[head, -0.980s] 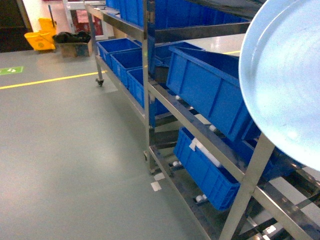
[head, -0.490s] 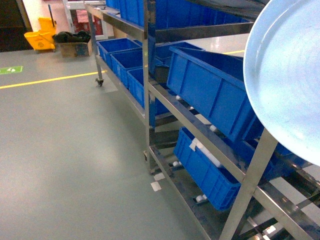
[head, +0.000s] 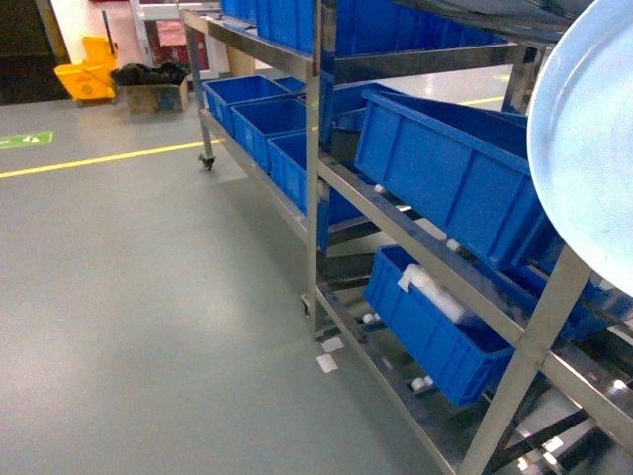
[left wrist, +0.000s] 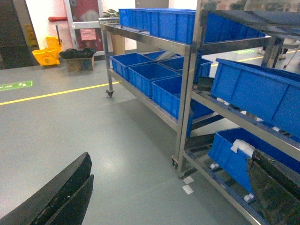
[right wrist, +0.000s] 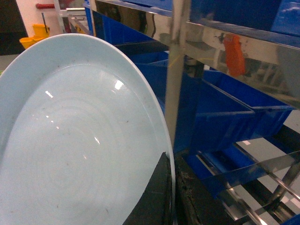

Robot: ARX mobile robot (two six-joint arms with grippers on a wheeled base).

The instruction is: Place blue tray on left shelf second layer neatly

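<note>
At far right of the head view, blue tray (head: pixel 593 158) raised before blue crates (head: pixel 450 188); left wrist view, left gripper (left wrist: pixel 159 197) fingers (left wrist: pixel 56 197) spread wide, empty; right wrist view, right gripper (right wrist: pixel 171 197) clamping tray rim.

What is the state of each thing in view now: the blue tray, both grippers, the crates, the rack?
blue tray: held tilted at its rim, off the shelf
right gripper: shut on the tray rim
left gripper: open, empty
blue crates: on the rack, the near one level
steel rack: standing on the floor
yellow mop bucket: standing far back
</note>
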